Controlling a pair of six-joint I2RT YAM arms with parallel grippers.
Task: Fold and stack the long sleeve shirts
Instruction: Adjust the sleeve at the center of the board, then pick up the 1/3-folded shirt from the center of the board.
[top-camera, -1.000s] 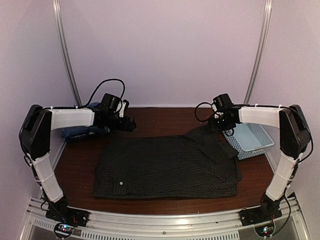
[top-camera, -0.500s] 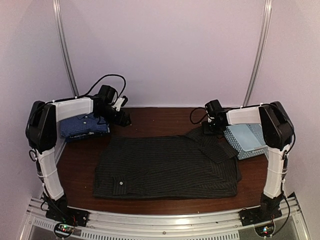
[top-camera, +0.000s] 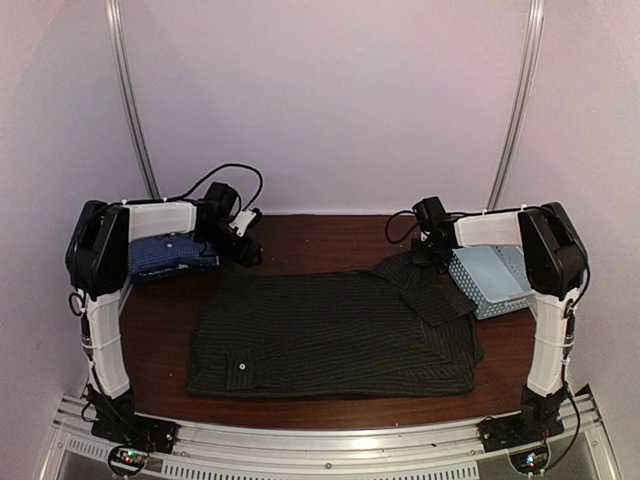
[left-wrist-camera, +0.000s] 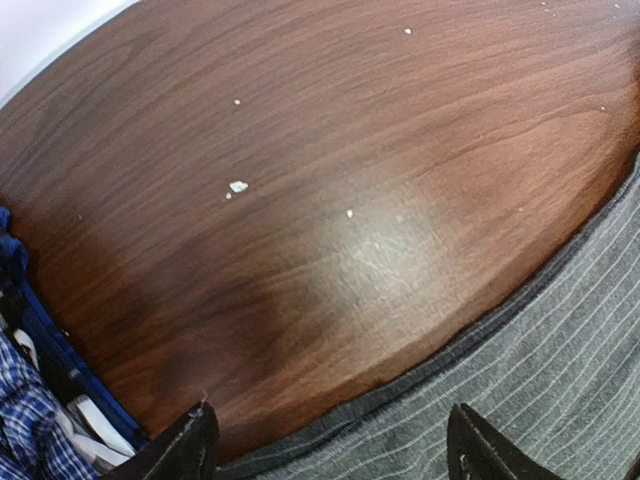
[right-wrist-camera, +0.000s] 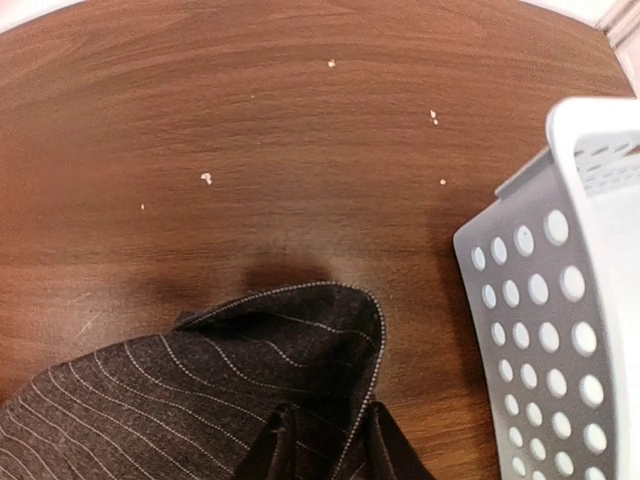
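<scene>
- The black shirt (top-camera: 335, 335) lies flat in the middle of the table (top-camera: 300, 235). It is soft dark cloth with thin pale pinstripes, spread in a rough rectangle with its long axis running left to right.
- At its far right corner a flap angles up toward the basket (top-camera: 495, 285). The right wrist view shows the flap's tip as rounded with a stitched edge. Whether it is collar or cuff I cannot tell.
- A small pale button sits on a patch near the shirt's near-left corner.
- The blue shirt (top-camera: 165, 255), finely checked, is a compact folded bundle at the far left of the table, well apart from the basket. The left arm hides part of it.
- The table is glossy reddish-brown wood grain dotted with pale crumbs.
- The basket is pale plastic with round holes in its wall, and the right wrist view cuts it off at the frame edge.
- The left gripper (left-wrist-camera: 332, 445) has its jaws spread wide with nothing between them, above the black shirt's far edge.
- The right gripper (right-wrist-camera: 325, 450) has its fingers (right-wrist-camera: 268, 452) drawn in close on a fold of the flap, and cloth fills the gap between them.
</scene>
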